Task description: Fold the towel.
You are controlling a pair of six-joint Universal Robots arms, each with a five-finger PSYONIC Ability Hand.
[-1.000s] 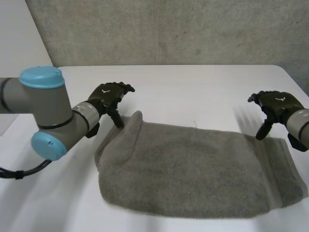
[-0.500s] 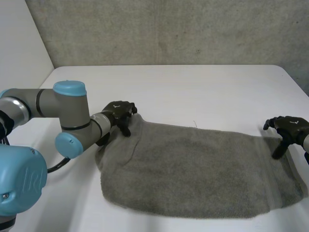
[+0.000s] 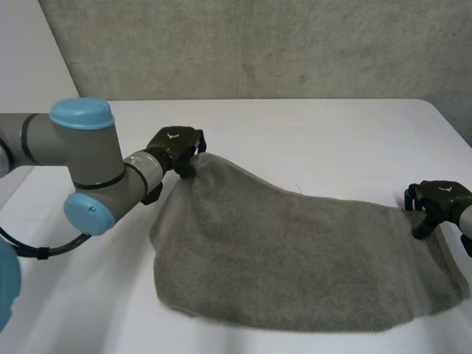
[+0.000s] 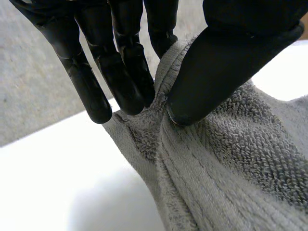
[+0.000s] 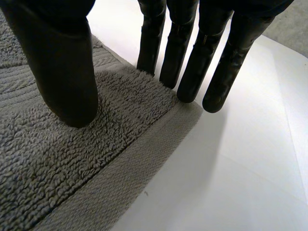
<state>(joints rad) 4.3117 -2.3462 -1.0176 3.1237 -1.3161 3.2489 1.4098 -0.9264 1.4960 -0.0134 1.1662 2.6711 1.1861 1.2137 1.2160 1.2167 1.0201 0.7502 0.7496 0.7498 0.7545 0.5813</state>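
Note:
A grey towel (image 3: 295, 258) lies spread across the white table (image 3: 310, 133). My left hand (image 3: 175, 144) is at its far left corner and holds that corner raised off the table. In the left wrist view the thumb (image 4: 226, 62) and fingers (image 4: 120, 72) pinch a bunched fold of the towel (image 4: 231, 168) between them. My right hand (image 3: 435, 198) rests at the towel's far right corner. In the right wrist view its thumb (image 5: 62, 62) sits on the towel (image 5: 72, 159), and its straight fingers (image 5: 192, 53) stand at the corner's edge, apart from the thumb.
A concrete wall (image 3: 258, 44) runs behind the table. My left arm (image 3: 81, 162) reaches in low over the table's left side. Bare table surface lies beyond the towel's far edge and in front of its near edge.
My left hand closed on the far left corner and lifted it. My right hand came down onto the far right corner, with its fingers drawing in.

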